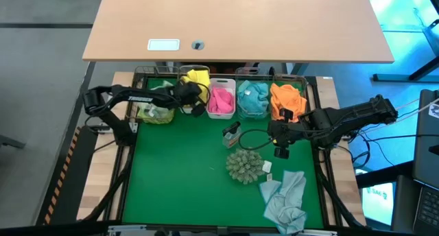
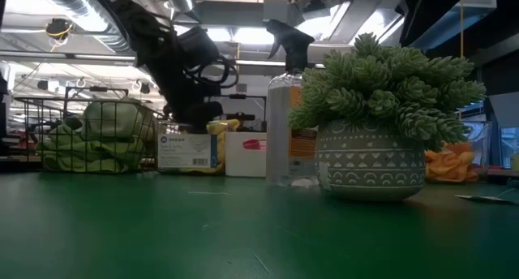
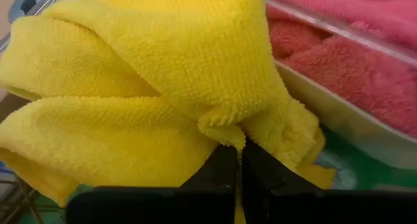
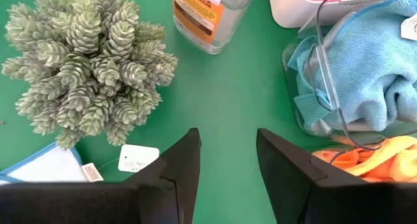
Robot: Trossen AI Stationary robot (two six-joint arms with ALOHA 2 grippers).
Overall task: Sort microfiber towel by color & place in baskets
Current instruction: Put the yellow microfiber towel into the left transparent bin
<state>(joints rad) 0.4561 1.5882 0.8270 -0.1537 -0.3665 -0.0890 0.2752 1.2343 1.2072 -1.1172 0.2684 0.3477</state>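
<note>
A yellow towel [image 1: 197, 77] bunches at the far edge of the green mat, and my left gripper [image 1: 192, 93] is shut on it; in the left wrist view the towel [image 3: 163, 74] fills the picture. Beside it stands the white basket [image 1: 221, 111] with a pink towel [image 3: 365, 61]. Clear baskets hold a blue towel [image 1: 252, 97] and an orange towel [image 1: 287, 99]. A green towel [image 1: 154, 112] lies in a wire basket at the left. A pale blue towel [image 1: 285, 198] lies flat on the mat at the near right. My right gripper [image 4: 228, 160] hovers open above the mat, with nothing between its fingers. My left gripper pinches a bunched fold of the yellow towel [image 3: 225, 134] between its two shut fingers [image 3: 215, 168], several layers gathered. The fingers slant down toward the table's far edge. The towel bulges out beyond the fingertips, next to the white basket; what it rests on is hidden.
A spiky grey-green plant in a pot [image 1: 245, 165] and a spray bottle [image 1: 232, 134] stand mid-mat, close to my right gripper. A small white tag [image 4: 138, 160] lies by the plant. A wooden table [image 1: 240, 23] lies beyond the baskets.
</note>
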